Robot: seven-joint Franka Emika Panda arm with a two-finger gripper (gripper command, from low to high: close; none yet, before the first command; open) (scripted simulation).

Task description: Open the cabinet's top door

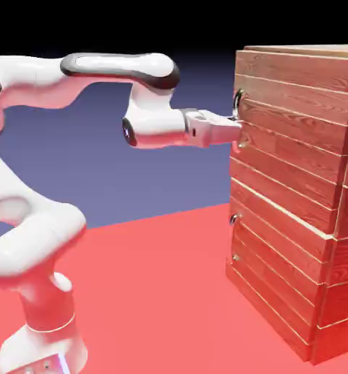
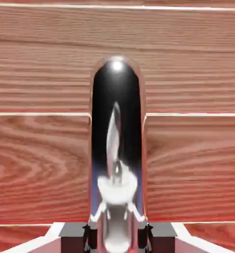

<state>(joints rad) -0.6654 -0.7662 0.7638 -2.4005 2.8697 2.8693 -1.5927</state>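
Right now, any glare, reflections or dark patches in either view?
Hand view: the handle is mirror-bright, with a glare spot near its top and the gripper reflected in it; a black strip runs down the left edge. Exterior view: the backdrop fades to black at the top; the cabinet is evenly lit.

even rendered light, sharp throughout; bright glare on handle point(image 2: 116, 148); backdrop point(image 1: 118, 168) darkens toward top.
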